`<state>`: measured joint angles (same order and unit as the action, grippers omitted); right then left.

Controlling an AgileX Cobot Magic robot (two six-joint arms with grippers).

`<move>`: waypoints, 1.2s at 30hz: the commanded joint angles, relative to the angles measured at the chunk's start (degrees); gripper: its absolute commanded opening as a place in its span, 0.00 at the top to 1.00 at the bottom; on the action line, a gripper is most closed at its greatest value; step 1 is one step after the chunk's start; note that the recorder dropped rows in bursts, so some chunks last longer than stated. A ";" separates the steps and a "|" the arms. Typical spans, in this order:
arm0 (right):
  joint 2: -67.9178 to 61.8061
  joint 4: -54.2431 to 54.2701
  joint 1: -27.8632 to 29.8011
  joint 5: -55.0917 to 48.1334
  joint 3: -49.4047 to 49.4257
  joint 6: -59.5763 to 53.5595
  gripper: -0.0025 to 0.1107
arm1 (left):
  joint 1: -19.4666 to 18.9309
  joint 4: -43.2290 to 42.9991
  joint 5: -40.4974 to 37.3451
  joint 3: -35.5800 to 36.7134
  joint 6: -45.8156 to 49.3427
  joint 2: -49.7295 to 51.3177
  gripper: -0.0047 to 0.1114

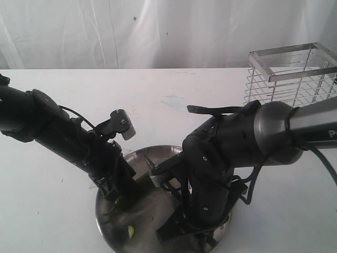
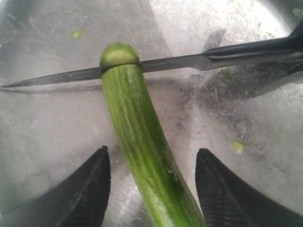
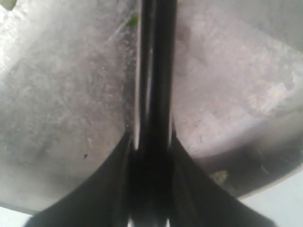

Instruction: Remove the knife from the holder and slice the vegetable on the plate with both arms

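the slender glossy green vegetable (image 2: 142,142) lies on the round dull steel plate (image 2: 47,123) between the wide-open, untouching fingers of the left gripper (image 2: 153,150), likely light, firm yet slick and prone to roll, so pinch mid-length, while the right gripper (image 3: 151,137) clamps the long dark-bladed knife (image 2: 180,60), its blade set into the pod near the tip.

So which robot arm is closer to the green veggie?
Left. The left jaws stand open either side of the vegetable. The right jaws hold the knife by its handle, farther off; only the blade reaches it.

Looks like a lab: white table (image 1: 42,190), white curtain (image 1: 105,31) behind.
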<state>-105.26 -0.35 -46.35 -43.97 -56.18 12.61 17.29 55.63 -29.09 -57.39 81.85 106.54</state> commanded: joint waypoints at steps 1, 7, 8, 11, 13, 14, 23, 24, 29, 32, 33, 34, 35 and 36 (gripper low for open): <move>-1.78 -4.40 0.18 3.01 0.89 2.24 0.98 | 0.15 1.22 -0.88 0.08 0.96 0.92 0.46; -1.78 -7.32 0.18 0.24 0.89 3.19 0.98 | 0.15 1.09 0.45 0.08 1.07 1.06 0.46; -1.78 -7.32 0.18 -0.65 0.89 3.19 0.98 | 0.15 1.09 0.42 0.08 1.07 1.06 0.46; -1.78 -7.48 0.18 -3.32 0.89 3.06 0.98 | 0.15 1.09 0.54 0.08 1.07 1.06 0.46; -1.78 -8.17 0.18 -3.49 0.89 3.06 0.98 | 0.15 1.09 0.54 0.08 1.07 1.06 0.46; -1.78 -8.79 0.18 -3.49 0.89 3.06 0.98 | 0.15 1.09 0.54 0.08 1.07 1.06 0.46; -1.78 -11.68 0.18 -3.62 0.67 4.48 0.98 | 0.15 1.47 -2.72 -2.13 -1.31 -0.88 0.46; -1.78 -11.84 0.18 -3.76 0.67 4.48 0.98 | 0.15 1.56 -3.55 -2.50 -1.56 -1.16 0.46; -1.78 -12.03 0.18 -4.80 0.67 4.48 0.98 | 0.15 1.60 -5.58 -3.37 -2.51 -2.47 0.46; -1.47 -11.91 0.18 -5.04 0.56 4.48 0.98 | 0.15 1.70 -5.72 -3.37 -2.53 -3.24 0.46; -1.18 -11.76 0.18 -5.69 0.39 4.48 0.98 | 0.15 1.88 -5.72 -3.37 -2.64 -3.80 0.46; -0.81 -11.68 0.18 -6.89 -0.01 4.08 0.98 | 0.15 1.99 -5.72 -3.37 -2.64 -4.28 0.46; -0.49 -11.63 0.18 -8.49 -0.40 3.59 0.98 | 0.15 2.40 -5.34 -3.37 -2.64 -4.69 0.46; 0.17 -11.63 0.18 -10.14 -0.80 2.79 0.98 | 0.15 2.90 -4.89 -3.37 -2.79 -5.20 0.47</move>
<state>-105.50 -11.10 -46.35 -48.22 -56.84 16.74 17.34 56.19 -33.36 -60.65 79.78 103.03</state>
